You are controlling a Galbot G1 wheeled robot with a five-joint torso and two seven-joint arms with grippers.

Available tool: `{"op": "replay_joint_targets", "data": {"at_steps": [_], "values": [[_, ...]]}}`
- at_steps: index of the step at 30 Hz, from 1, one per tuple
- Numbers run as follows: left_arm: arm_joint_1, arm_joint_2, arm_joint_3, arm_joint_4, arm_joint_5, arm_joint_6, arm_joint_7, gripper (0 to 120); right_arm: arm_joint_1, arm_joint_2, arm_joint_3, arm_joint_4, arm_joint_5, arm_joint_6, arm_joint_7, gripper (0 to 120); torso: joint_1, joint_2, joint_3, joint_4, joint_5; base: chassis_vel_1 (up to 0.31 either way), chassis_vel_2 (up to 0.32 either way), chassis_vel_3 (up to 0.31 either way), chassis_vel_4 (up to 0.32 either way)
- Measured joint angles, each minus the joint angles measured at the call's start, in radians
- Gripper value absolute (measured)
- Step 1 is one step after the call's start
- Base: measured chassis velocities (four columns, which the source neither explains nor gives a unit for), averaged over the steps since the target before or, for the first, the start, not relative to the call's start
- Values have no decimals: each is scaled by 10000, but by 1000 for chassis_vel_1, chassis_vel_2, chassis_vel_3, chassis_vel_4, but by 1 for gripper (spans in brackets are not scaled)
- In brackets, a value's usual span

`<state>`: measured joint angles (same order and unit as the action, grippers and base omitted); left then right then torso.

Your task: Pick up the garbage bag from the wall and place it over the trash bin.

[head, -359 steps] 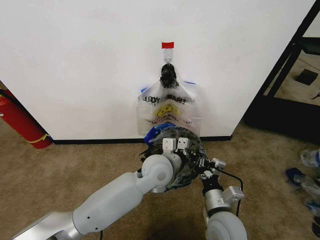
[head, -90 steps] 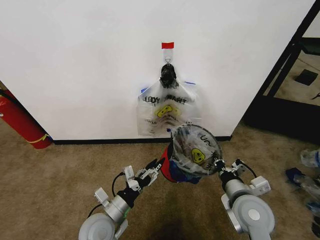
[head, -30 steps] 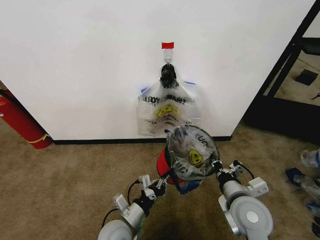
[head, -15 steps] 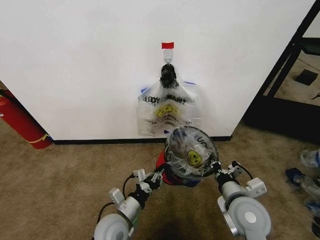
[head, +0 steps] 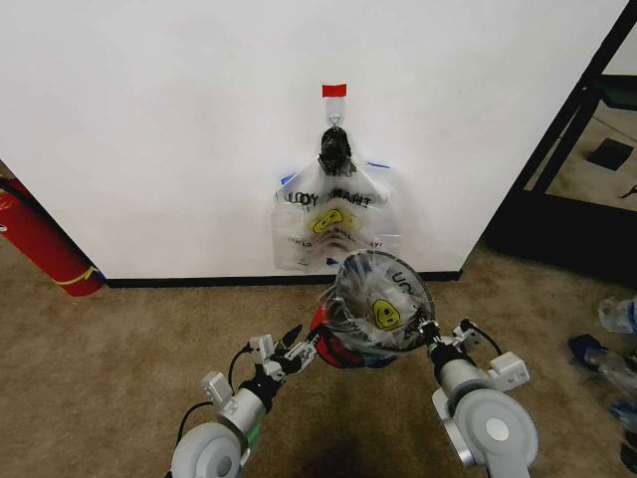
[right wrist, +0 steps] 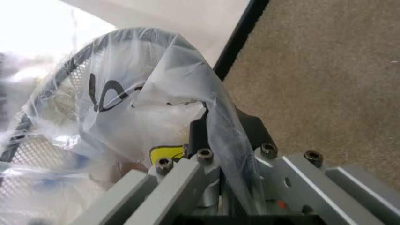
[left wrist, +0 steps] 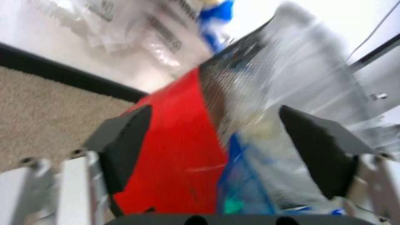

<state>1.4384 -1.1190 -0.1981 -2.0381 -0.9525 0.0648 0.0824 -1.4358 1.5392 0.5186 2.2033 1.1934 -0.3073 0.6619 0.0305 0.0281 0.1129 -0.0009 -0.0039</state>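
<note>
The trash bin (head: 332, 346), black mesh with a red base, hangs tipped off the carpet with its mouth facing up toward me. The garbage bag (head: 383, 294) is stretched over that mouth, smiley face showing. My right gripper (head: 430, 337) is shut on the bag's edge at the rim; the right wrist view shows plastic (right wrist: 156, 84) pinched at the gripper (right wrist: 216, 133) beside the mesh (right wrist: 56, 93). My left gripper (head: 292, 347) is open just left of the red base. In the left wrist view the open gripper (left wrist: 218, 145) faces the red base (left wrist: 175, 154) and the bag (left wrist: 300, 93).
A bunch of matching bags (head: 333, 214) hangs from a black knot (head: 333, 149) on the white wall (head: 149, 119), under a red tape strip (head: 333, 91). A red fire extinguisher (head: 40, 244) leans at left. A black frame (head: 567, 149) and loose items (head: 612, 339) are at right.
My left arm has moved well to the left and its open gripper sits at the same height as before beside the red base. The right gripper keeps its hold on the bagged bin.
</note>
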Motion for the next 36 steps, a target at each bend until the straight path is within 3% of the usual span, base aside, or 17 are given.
{"op": "replay_joint_targets", "data": {"at_steps": [3, 7, 20, 23, 29, 36], "values": [[254, 336, -195, -305, -117, 130, 394, 97, 95, -10, 68, -195, 23, 24, -3, 0, 0, 0, 0, 2, 1, 0, 0, 0, 0], [397, 591, -317, -505, -85, 163, 509, 100, 197, -9, 86, -354, 17, 43, -14, 0, 0, 0, 0, 1, 1, 0, 0, 0, 0], [472, 345, -524, -876, 274, -253, -266, 100, 728, -392, -820, -1421, -960, -4, -348, 0, 0, 0, 0, 7, 1, 0, 0, 0, 0], [101, 461, -342, -882, 194, -232, -339, 100, 948, -315, -978, -1872, -1397, -20, -592, 0, 1, 0, 0, -9, -2, 0, 0, 0, 0], [172, 528, -502, -986, 114, -221, -406, 100, 1501, -69, -1474, -2390, -1718, -176, -720, 0, 1, 0, 0, 7, 0, 0, 0, 0, 0], [238, 495, -563, -1246, 193, -232, -436, 100, 1578, 46, -1847, -2696, -1999, -336, -824, 0, 1, 0, 0, 2, 0, 0, 0, 0, 0]]}}
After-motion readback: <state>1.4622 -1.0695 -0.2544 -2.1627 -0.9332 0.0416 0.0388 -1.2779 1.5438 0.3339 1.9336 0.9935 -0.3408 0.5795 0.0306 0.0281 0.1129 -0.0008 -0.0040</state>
